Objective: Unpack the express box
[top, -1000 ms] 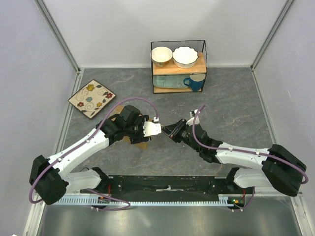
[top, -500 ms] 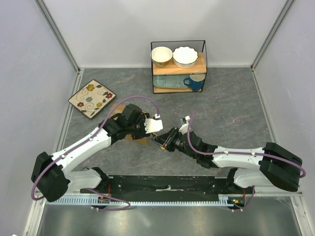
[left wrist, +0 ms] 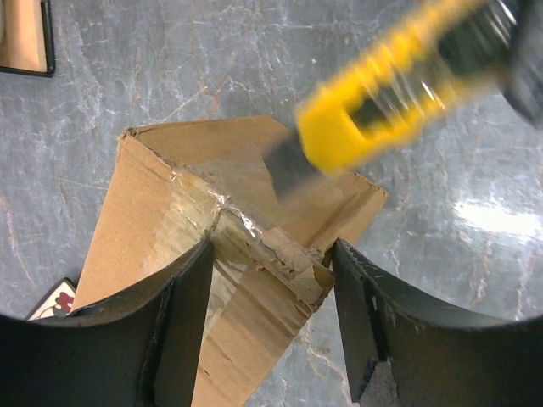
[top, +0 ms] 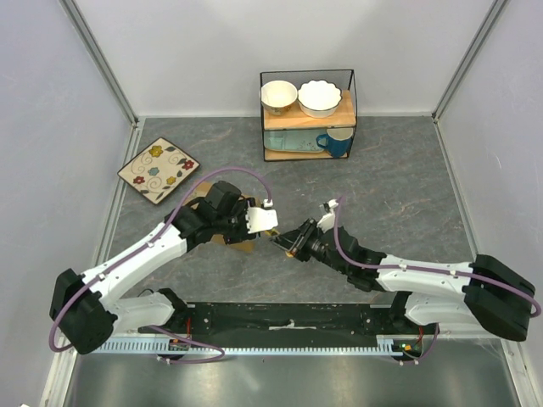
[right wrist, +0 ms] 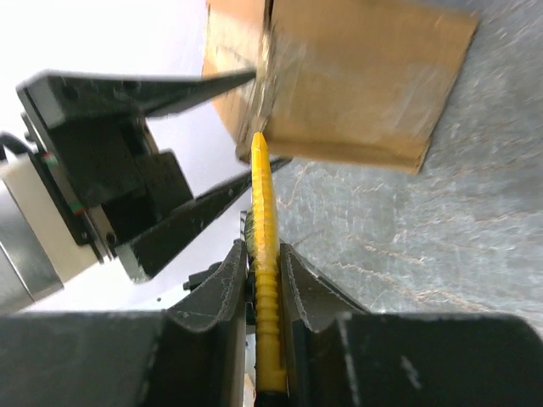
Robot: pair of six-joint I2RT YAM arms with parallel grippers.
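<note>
Grey stone-pattern counter [top: 399, 186], both arms reaching in to meet left of centre. Wire rack [top: 307, 114] at the far edge: two white bowls [top: 278, 96] on the top wooden shelf, blue mug [top: 336, 142] on the lower level. Box [left wrist: 221, 220] sits left of centre, on the near side of the flowered plate [top: 158, 170]. From the top view it's mostly hidden under the left wrist, only brown edges showing, so can't tell if it lies flat or is tipped up. Left claw [left wrist: 271, 254] is grasping the box: fingers [left wrist: 182, 322] straddle one taped end, one against each side, with torn cardboard and clear tape at that edge. Right claw [right wrist: 261, 248] is clenched on the yellow knife [right wrist: 265, 322], handle pinched between both fingers, tip aimed at the box's taped edge. In the left wrist view the knife is motion-blurred and its blade [left wrist: 288, 165] is out, over the box's upper face, close to the tape seam. Can't tell if it's touching.
</note>
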